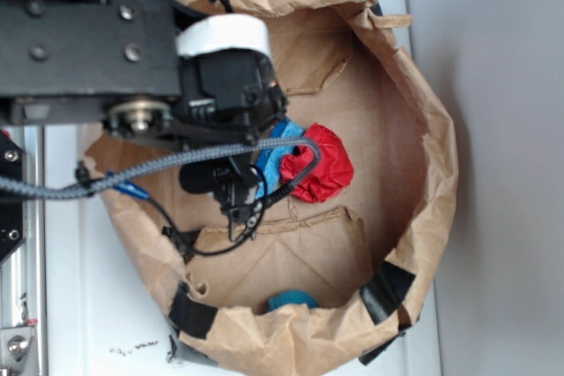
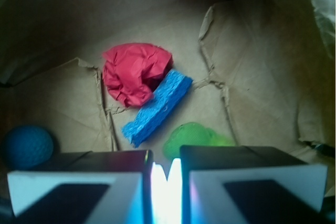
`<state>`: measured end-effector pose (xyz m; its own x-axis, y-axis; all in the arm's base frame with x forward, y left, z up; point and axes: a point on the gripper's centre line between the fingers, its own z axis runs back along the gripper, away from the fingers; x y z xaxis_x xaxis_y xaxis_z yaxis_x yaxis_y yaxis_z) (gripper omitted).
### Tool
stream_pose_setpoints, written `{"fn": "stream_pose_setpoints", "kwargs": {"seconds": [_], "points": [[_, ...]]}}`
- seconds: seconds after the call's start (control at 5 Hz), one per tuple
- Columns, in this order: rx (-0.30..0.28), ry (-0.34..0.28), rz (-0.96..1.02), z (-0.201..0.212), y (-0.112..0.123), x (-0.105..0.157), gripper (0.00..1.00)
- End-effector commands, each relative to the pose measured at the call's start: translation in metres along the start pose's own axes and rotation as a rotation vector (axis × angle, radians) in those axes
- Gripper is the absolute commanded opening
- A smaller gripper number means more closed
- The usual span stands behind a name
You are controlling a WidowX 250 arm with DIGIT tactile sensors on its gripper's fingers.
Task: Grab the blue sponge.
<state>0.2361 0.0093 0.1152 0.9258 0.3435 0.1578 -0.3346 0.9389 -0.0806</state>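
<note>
In the wrist view, far left on the floor of the crumpled brown paper bag [image 2: 252, 77], sat a small round dark-blue dimpled ball [image 2: 27, 146], close against the bag's left wall. Next along came the red wrinkly paper wad [image 2: 135, 73], and pressed against its right side lay the bright blue rectangular foam sponge [image 2: 157, 106], set slantwise near the middle of the bag floor, one long edge touching the wad. To the right of the sponge's near end a translucent green soft-looking lump [image 2: 193, 137] showed, partly hidden behind the fingers.

That sponge looked light, soft and porous, so it should squash under pressure and grip well rather than slip. The best hold, I'd judge, was across its narrow width near the middle, on the two long flat faces, though the wad crowded one of them.

From the exterior view the black arm reached in over the bag's left rim, its wrist bent downward, the gripper [image 1: 236, 184] hanging just above the sponge [image 1: 275, 161] and covering much of it. The wrist view put the sponge ahead of the fingers [image 2: 79, 179], not between them. The fingers stood nearly together, only a thin bright slit between them, holding nothing.
</note>
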Motion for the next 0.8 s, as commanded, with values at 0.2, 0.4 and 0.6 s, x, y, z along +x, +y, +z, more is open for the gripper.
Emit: {"fn": "stream_pose_setpoints", "kwargs": {"seconds": [0.2,0.4,0.6], "points": [[0.003,0.022,-0.038,-0.052,0.004,0.033,1.0],[-0.015,0.067,-0.05,-0.067,0.003,0.032,1.0],[0.017,0.091,-0.094,-0.093,0.003,0.024,1.0]]}}
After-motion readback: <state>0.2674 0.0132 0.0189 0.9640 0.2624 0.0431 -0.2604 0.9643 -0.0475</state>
